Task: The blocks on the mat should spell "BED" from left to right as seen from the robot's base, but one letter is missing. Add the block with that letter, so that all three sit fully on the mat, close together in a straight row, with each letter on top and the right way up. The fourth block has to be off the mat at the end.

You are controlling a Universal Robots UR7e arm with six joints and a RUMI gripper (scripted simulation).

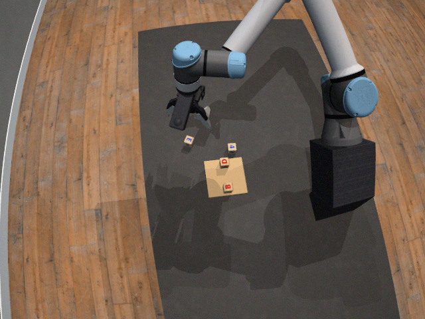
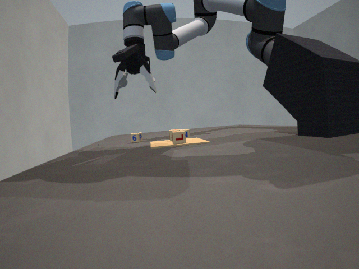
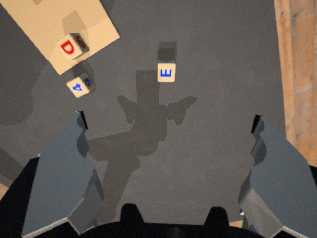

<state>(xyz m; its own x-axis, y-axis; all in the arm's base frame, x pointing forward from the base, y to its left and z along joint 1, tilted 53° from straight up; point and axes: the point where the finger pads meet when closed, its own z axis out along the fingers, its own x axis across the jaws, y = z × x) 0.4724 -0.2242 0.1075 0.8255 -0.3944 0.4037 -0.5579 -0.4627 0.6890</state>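
Note:
A tan mat (image 1: 225, 177) lies on the dark table and holds two blocks with red letters, D (image 1: 224, 161) and B (image 1: 227, 187), with a gap between them. The block with a blue E (image 1: 188, 139) lies off the mat to its left; it also shows in the wrist view (image 3: 166, 72) and in the exterior view (image 2: 136, 137). A block with a blue 4 (image 1: 232, 147) sits just off the mat beside the D block (image 3: 72, 47). My gripper (image 1: 188, 118) (image 2: 134, 87) is open and empty, high above the table and near the E block.
The robot's dark base box (image 1: 341, 177) stands to the right of the mat. The wooden floor (image 1: 75, 154) begins at the dark table's left edge, a short way from the E block.

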